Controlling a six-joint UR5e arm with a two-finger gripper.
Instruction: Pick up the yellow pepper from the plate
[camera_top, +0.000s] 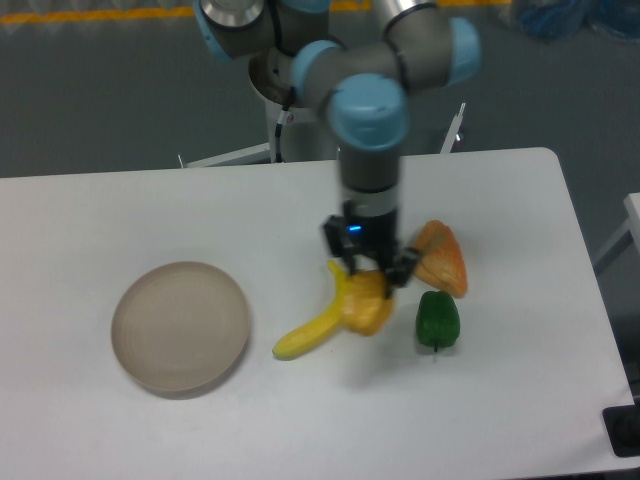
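Yellow pepper (372, 308): off the plate (180, 326), held in the gripper's fingers, in the air above the counter (250, 210). In the view, overlapping the upper end of the banana (318, 322); exact boundary between the two hard to make out, both being nearly the same yellow. Top of the pepper hidden by the gripper, stem not visible.

Gripper pointing down at a slight tilt, dark fingers spread to either side of the pepper's top, one at the left near the banana's tip, one at the right. Apart rather than together, but blurred; holding the pepper between them. Small blue light glowing on the gripper body.

Plate lying near the left edge of the counter, toward the front, well apart from the pepper, nothing visible on it.

Green pepper (437, 320) just right of the yellow one, lower down and not touching. Orange wedge (441, 258) behind it, toward the right edge, its left side partly covered by the gripper's right finger.

Arm (372, 110) rising from the far edge of the counter, upper joints cut off by the top of the view. Front right corner of the counter partly cut off as well.
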